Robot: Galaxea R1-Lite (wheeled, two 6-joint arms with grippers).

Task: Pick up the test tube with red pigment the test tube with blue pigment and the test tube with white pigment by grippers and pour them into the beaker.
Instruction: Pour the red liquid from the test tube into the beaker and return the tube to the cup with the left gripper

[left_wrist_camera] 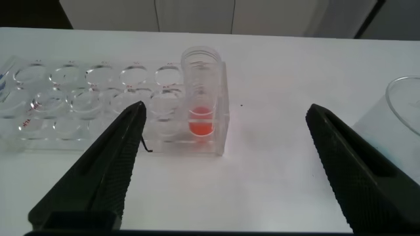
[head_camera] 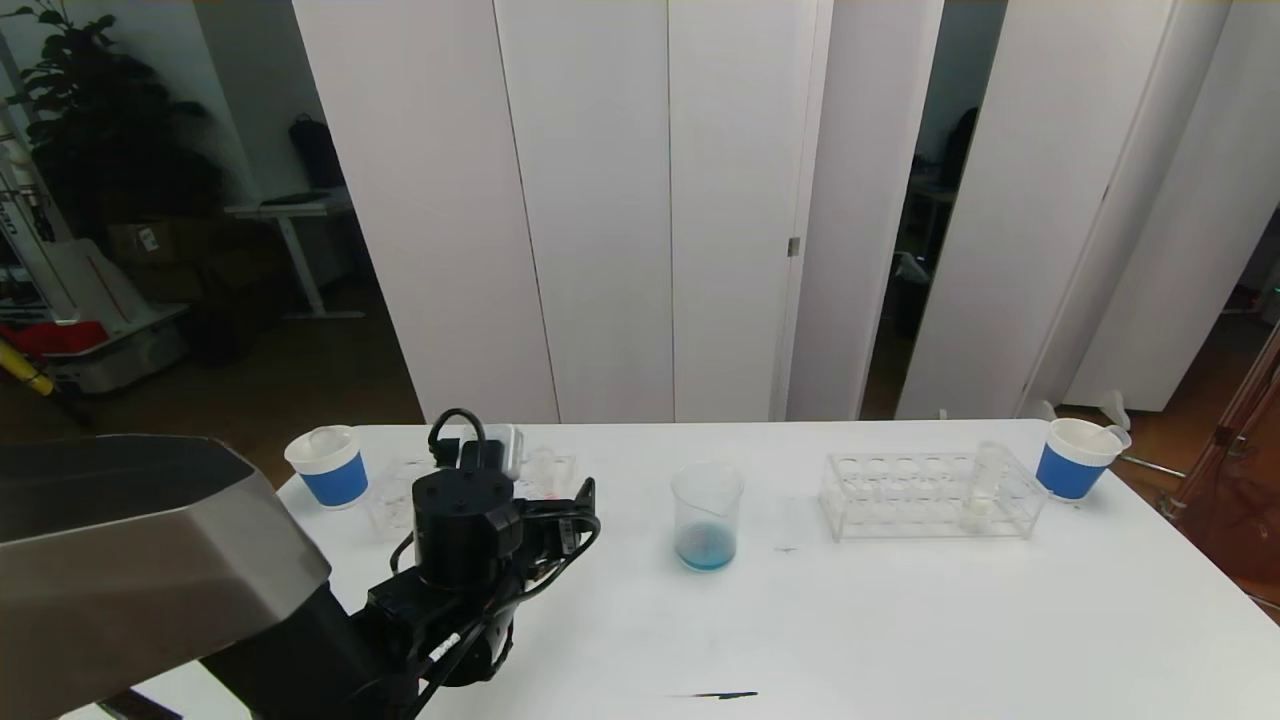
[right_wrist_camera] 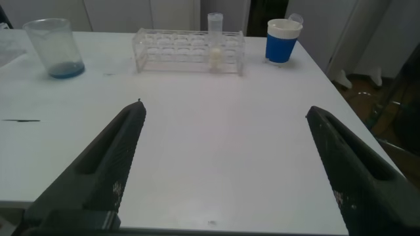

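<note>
Both sets of jaws stand wide apart with nothing between them, as I read it from each wrist camera. Nearest me, the left gripper (left_wrist_camera: 223,170), black with tapering textured fingers, hangs low over the white table (head_camera: 900,640) on my left side, its wrist and cables filling the near corner of the head view. Just beyond its fingertips I see a clear plastic rack (left_wrist_camera: 118,105) holding the slim clear test tube with red pigment (left_wrist_camera: 201,98), upright in the end slot nearest the beaker. The right gripper (right_wrist_camera: 223,170) sits back at the table's near edge on my right, out of the head view. Toward the middle of the table stands the small clear glass beaker (head_camera: 707,515) with a shallow pool of blue liquid at its bottom. To its right, a second clear rack (head_camera: 930,495) carries the test tube with white pigment (head_camera: 985,485), upright near its right end. Farthest out, a white paper cup with a blue band (head_camera: 328,466) stands at the left and another such cup (head_camera: 1075,458) at the right edge.
</note>
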